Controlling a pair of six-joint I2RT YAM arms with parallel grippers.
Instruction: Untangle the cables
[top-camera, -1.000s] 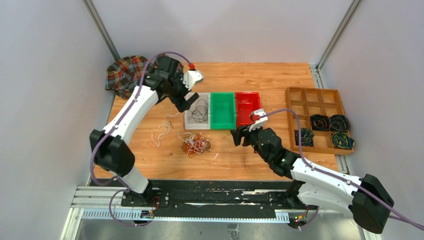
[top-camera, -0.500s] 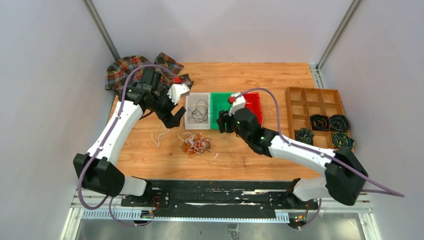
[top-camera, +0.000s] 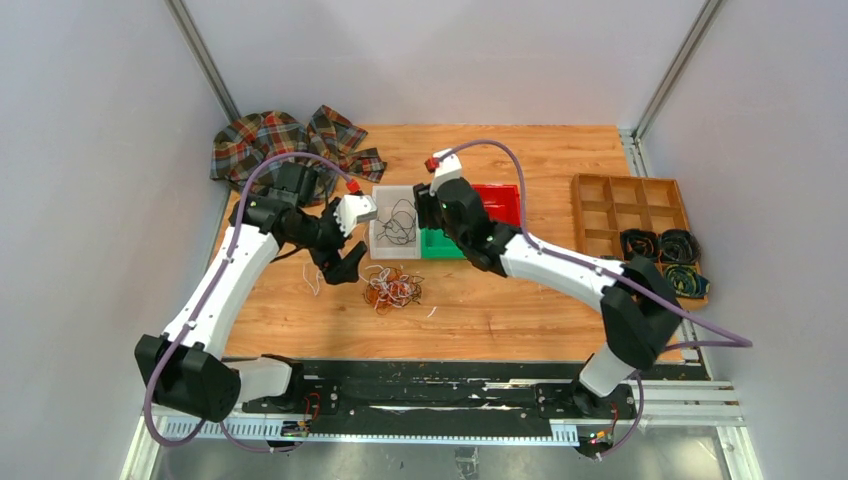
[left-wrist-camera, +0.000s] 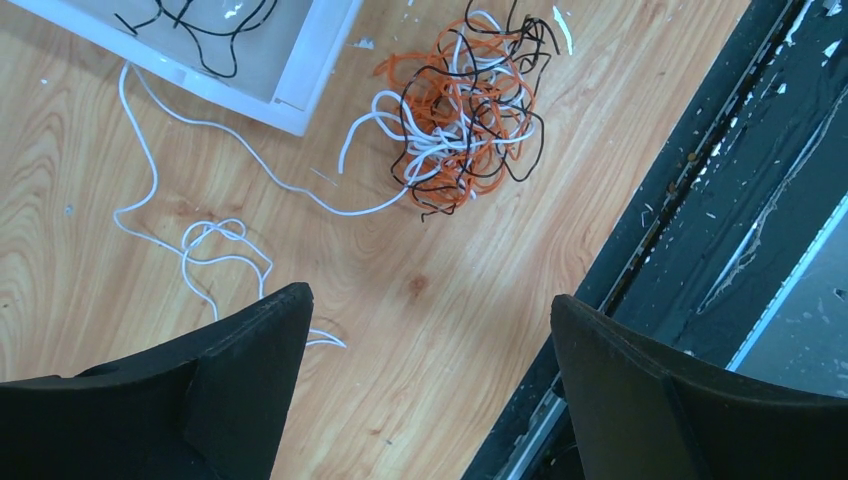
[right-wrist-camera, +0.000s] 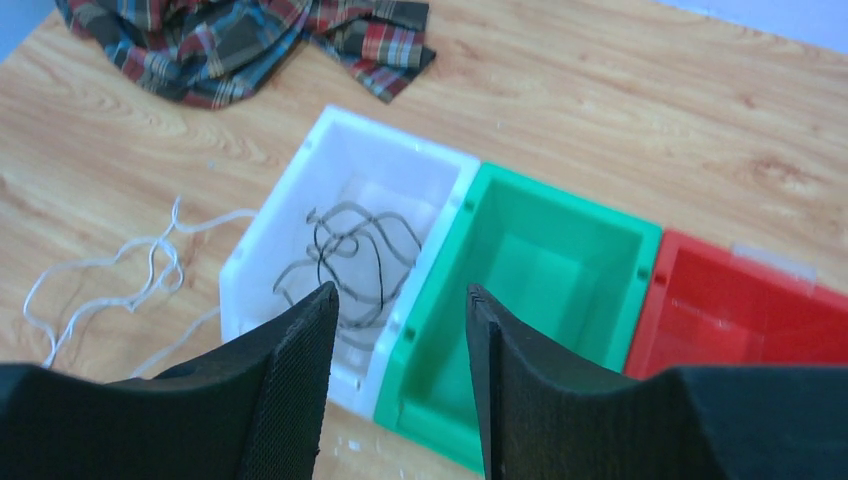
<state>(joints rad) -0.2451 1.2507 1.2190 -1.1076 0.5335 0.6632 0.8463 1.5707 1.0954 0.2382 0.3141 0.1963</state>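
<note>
On my feed I see a light wooden table (top-camera: 540, 150) with clear grain, boxed in by three plain pale grey walls: the back wall (top-camera: 440, 50) along its far edge, and the left wall (top-camera: 90, 200) and right wall (top-camera: 775, 150) close against its side edges. A slanted aluminium post rises at each far corner where the walls meet, the left post (top-camera: 205, 60) and the right post (top-camera: 680, 65). Along the table's near edge runs a black base plate (top-camera: 450, 385) on silver aluminium rails (top-camera: 700, 392), with a dull grey floor strip (top-camera: 380, 462) beyond it. The light is soft and even, leaving only faint shadows on the wood.
</note>
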